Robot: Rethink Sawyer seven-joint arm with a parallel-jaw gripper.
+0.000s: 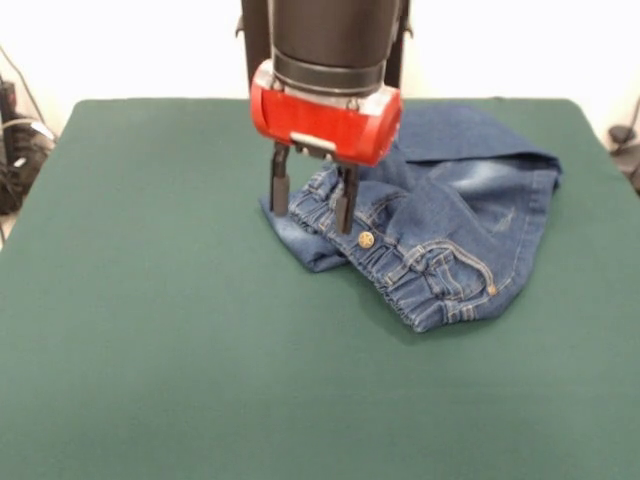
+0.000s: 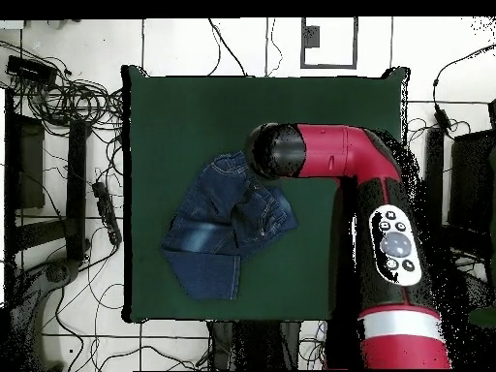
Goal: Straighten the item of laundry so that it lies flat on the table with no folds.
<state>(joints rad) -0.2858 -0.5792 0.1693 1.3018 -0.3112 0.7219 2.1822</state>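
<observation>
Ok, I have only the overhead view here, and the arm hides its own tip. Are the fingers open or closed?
Observer: Open. In the front view the fingers hang apart over the near end of the jeans.
Operator: Is there cloth between them?
Observer: No, one end of the gathered waistband only shows behind the gap, and nothing is pinched. The tips are well above the cloth.
Operator: And where is the button?
Observer: The brass button faces up, uncovered, just beside the finger on the picture's right.
</observation>
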